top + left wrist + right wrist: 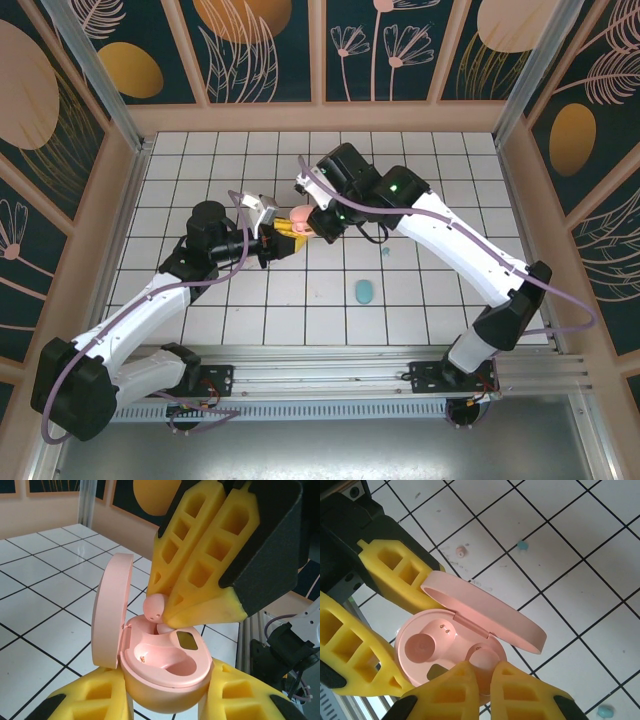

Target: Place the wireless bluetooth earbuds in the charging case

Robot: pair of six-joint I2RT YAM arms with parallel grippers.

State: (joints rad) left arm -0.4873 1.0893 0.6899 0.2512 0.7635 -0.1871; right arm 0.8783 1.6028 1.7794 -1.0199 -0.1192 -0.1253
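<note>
Left end effector [167, 702] clamps open pink oval charging case [165, 680]; right end effector [483, 680] pinches small pink earbud [154, 607] over well. Risk: misaligned bud jams, push twists case.

A white tiled tabletop [270, 300] with dark grout lines takes up the middle of the top view, with a grooved aluminium rail [330, 362] along its lower edge. Dark teal wall panels [400, 50] printed with orange discs and pale pink plant drawings, set in light wooden frames [316, 50], line the top and both sides.
</note>
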